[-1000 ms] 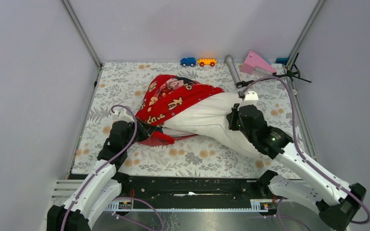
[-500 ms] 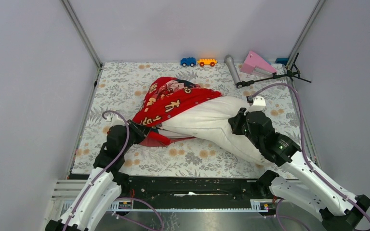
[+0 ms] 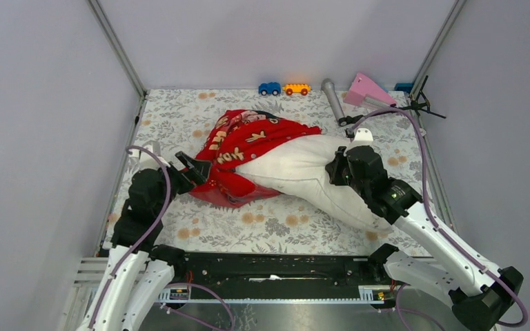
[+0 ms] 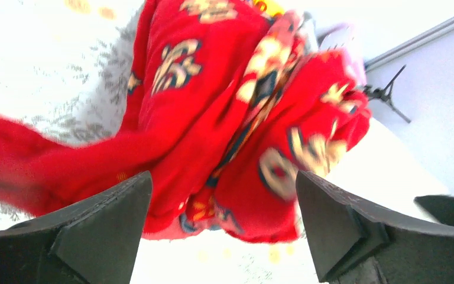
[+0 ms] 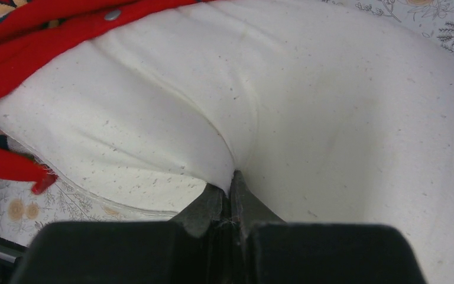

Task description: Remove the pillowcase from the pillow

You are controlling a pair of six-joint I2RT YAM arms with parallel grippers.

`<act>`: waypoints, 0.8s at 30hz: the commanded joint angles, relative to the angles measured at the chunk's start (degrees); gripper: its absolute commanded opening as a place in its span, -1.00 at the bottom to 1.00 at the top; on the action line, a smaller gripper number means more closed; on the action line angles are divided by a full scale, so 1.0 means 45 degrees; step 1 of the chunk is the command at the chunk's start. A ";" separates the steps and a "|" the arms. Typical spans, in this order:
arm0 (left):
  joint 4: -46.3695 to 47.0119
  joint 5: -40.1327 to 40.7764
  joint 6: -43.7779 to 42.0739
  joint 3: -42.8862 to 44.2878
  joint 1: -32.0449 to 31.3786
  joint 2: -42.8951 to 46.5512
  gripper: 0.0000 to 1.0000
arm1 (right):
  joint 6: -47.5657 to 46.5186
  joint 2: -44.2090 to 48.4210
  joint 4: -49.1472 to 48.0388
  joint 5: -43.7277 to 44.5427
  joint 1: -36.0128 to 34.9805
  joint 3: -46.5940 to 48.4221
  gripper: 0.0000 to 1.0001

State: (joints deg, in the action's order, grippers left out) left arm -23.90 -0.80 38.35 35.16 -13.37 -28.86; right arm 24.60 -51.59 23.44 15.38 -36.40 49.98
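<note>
**White Shells, Black Joints, Lilac Cables**

Both arms wore glossy white plastic link shells (image 3: 442, 243) between bulky black joint housings (image 3: 148, 194). Thin lilac cables (image 3: 422, 172) looped alongside. The left gripper (image 4: 222, 177) ended in matte black wedge-shaped fingers (image 4: 94, 228).

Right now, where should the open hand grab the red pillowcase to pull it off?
Grab the bunched fold of the pillowcase nearest the left hand, coming from the left. It looks loose there, and the right hand pinches the pillow at its other end, so pulling left should slide it off.
</note>
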 commanded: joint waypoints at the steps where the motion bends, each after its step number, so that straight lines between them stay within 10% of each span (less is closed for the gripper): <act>1: -0.0880 0.0550 -0.0646 0.2072 0.0004 -0.0623 0.98 | -0.0359 -0.0156 -0.0258 0.0442 0.0297 0.0620 -1.00; 8: -0.1370 0.1168 -0.1456 0.3851 -0.1172 -0.2355 0.98 | -0.0414 -0.0401 -0.0252 0.0087 0.0297 0.0706 -1.00; 19: -0.2616 0.8546 -0.1425 0.7062 -0.9501 -0.7142 0.98 | -0.0497 -0.0785 -0.0259 -0.0384 0.0306 0.0741 -1.00; 24: -0.3069 0.8834 -0.1720 0.8341 -1.0057 -0.9404 0.98 | -0.0556 -0.0642 -0.0195 -0.0384 0.0311 0.0672 -1.00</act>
State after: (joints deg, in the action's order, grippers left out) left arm -34.89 31.24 32.34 68.62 -58.06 -66.59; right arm 22.72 -54.92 24.84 13.21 -35.83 50.52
